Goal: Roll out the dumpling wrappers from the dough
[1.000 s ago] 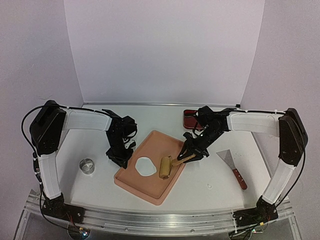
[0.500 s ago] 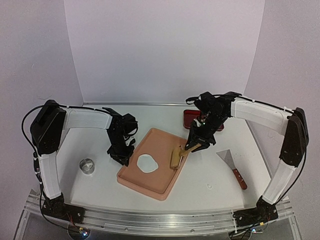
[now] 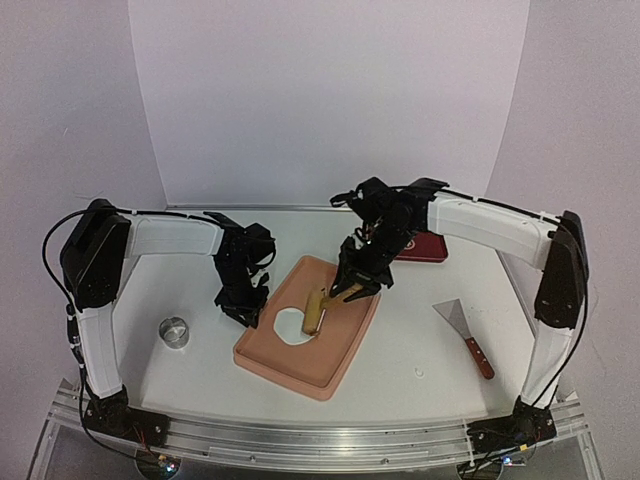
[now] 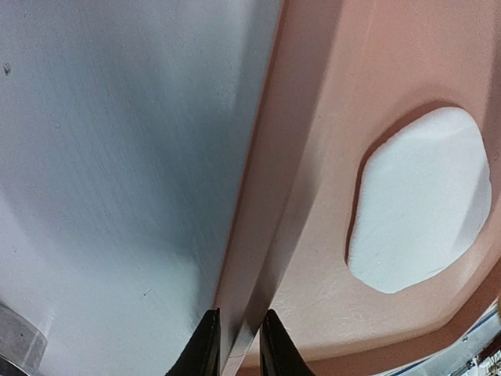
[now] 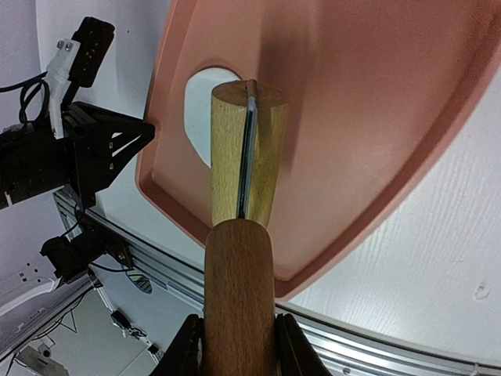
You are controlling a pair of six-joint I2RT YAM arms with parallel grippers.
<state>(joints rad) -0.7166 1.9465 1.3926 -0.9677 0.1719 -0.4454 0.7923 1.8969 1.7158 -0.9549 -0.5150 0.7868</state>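
A flattened, unevenly rounded sheet of white dough (image 3: 288, 323) (image 4: 419, 200) lies on the pink tray (image 3: 335, 355) (image 4: 329, 102). No neat dumpling wrapper is in view. My right gripper (image 3: 350, 286) (image 5: 239, 348) is shut on the wooden handle of a small roller (image 3: 314, 314) (image 5: 239, 157). The roller's head rests at the dough's (image 5: 197, 98) right edge and covers part of it. My left gripper (image 3: 245, 312) (image 4: 235, 348) straddles the tray's left rim, its jaws closed narrowly on that rim, left of the dough.
A small metal ring (image 3: 175, 332) stands on the table left of the tray. A scraper with a red-brown handle (image 3: 466, 338) lies to the right. A red dish (image 3: 418, 248) sits at the back right, partly behind the right arm.
My right arm has carried the roller leftward across the tray, from its right side to the dough's edge. The tray turned slightly. The left arm stayed at the rim.
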